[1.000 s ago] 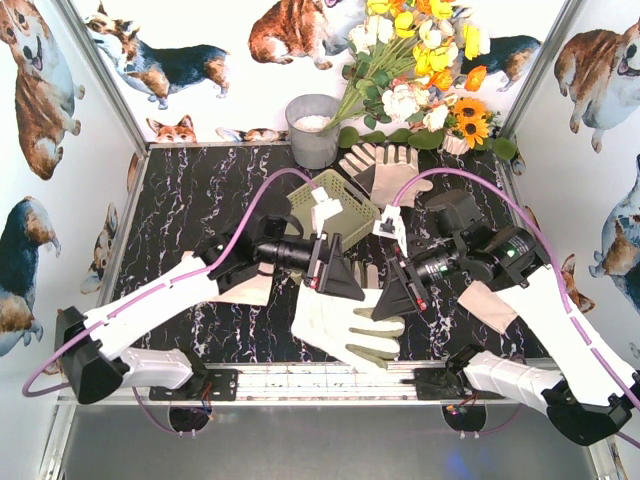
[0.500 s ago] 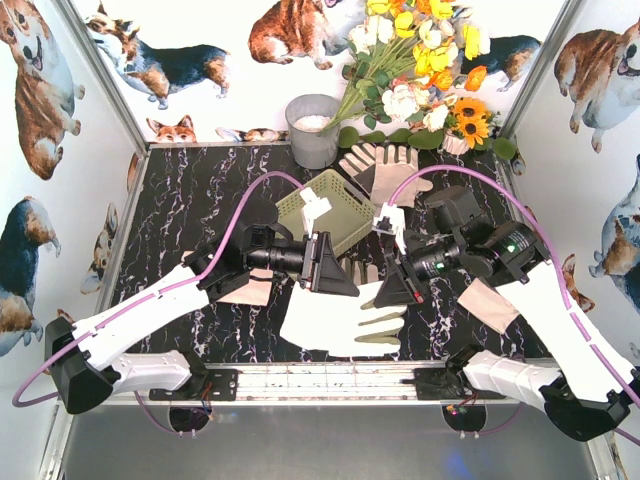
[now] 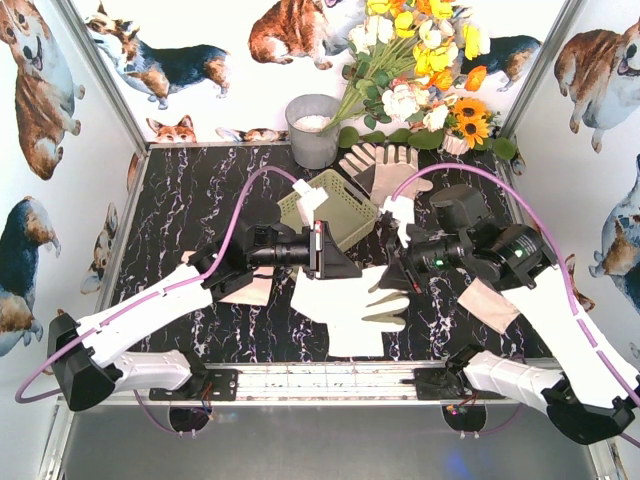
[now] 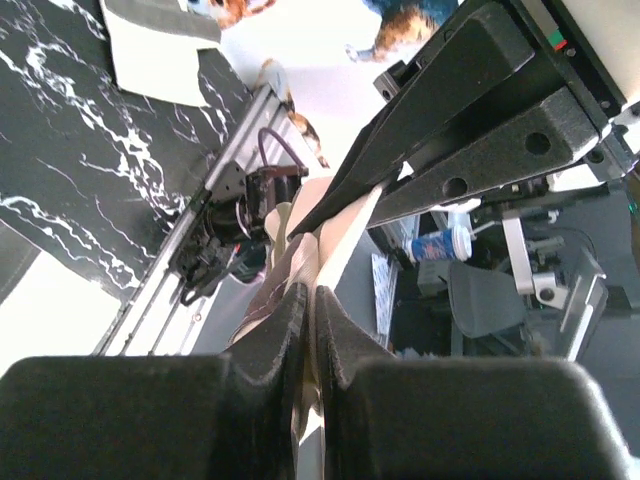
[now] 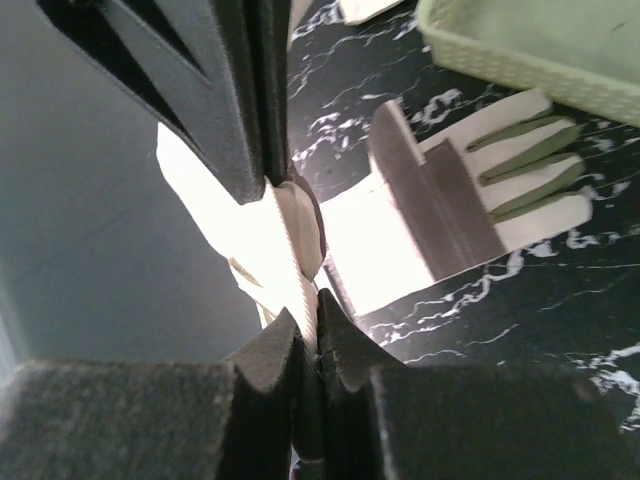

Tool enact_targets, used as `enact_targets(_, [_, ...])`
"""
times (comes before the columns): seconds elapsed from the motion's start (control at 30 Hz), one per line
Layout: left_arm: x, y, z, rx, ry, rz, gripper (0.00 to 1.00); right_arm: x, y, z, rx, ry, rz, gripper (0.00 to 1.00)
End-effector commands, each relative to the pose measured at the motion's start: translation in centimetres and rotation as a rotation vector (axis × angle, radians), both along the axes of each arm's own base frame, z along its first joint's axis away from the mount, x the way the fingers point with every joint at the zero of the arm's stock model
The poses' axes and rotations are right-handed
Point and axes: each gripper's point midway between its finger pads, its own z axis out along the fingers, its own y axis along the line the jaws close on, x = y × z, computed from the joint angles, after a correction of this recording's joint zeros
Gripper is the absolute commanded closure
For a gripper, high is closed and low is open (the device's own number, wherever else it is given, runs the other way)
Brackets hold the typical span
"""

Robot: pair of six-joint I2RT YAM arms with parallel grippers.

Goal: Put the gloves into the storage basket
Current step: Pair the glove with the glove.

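One off-white glove (image 3: 352,310) hangs flat above the table's front middle, held from both sides. My left gripper (image 3: 352,272) is shut on its left edge, the fabric (image 4: 335,245) pinched between the pads. On the opposite edge (image 5: 300,250) my right gripper (image 3: 388,284) is shut as well. The pale yellow-green storage basket (image 3: 335,205) sits tilted just behind the two grippers. A second glove (image 5: 470,190) with a grey palm lies on the table beside the basket (image 5: 540,45). More gloves (image 3: 385,168) lie at the back, right of the basket.
A grey metal bucket (image 3: 313,130) stands at the back centre, with a bunch of flowers (image 3: 425,70) to its right. Under the left arm lies a glove (image 3: 245,290), and another (image 3: 490,303) under the right arm. Printed walls close in both sides.
My left gripper went from open to shut on the glove's edge. Both grippers and the glove have shifted back toward the basket.
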Motion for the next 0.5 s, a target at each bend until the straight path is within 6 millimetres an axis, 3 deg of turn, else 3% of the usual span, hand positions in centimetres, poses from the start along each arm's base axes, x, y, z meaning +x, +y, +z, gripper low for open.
enact_targets(0.0, [1.2,0.5,1.2,-0.029,-0.041,0.110,1.00,3.8,-0.2,3.7,0.076,-0.214,-0.170,0.98])
enact_targets(0.07, [1.8,0.6,1.6,-0.037,-0.045,0.156,1.00,4.1,0.2,4.4,0.119,-0.212,-0.199,0.95])
enact_targets(0.1, [2.1,0.7,1.9,-0.041,-0.051,0.179,1.00,4.2,0.5,4.9,0.152,-0.212,-0.204,0.89])
enact_targets(0.2, [3.4,1.0,2.3,-0.040,-0.060,0.263,1.00,4.9,1.1,5.9,0.223,-0.166,-0.289,0.49])
enact_targets(0.27, [4.4,1.5,1.9,-0.016,-0.058,0.331,1.00,5.5,1.2,6.6,0.263,-0.149,-0.356,0.33])
enact_targets(0.37, [6.2,2.6,1.1,0.026,-0.058,0.454,1.00,6.5,1.0,7.9,0.323,-0.139,-0.452,0.17])
enact_targets(0.47, [8.0,3.3,1.5,0.001,-0.050,0.575,1.00,7.6,0.1,8.8,0.367,-0.111,-0.597,0.12])
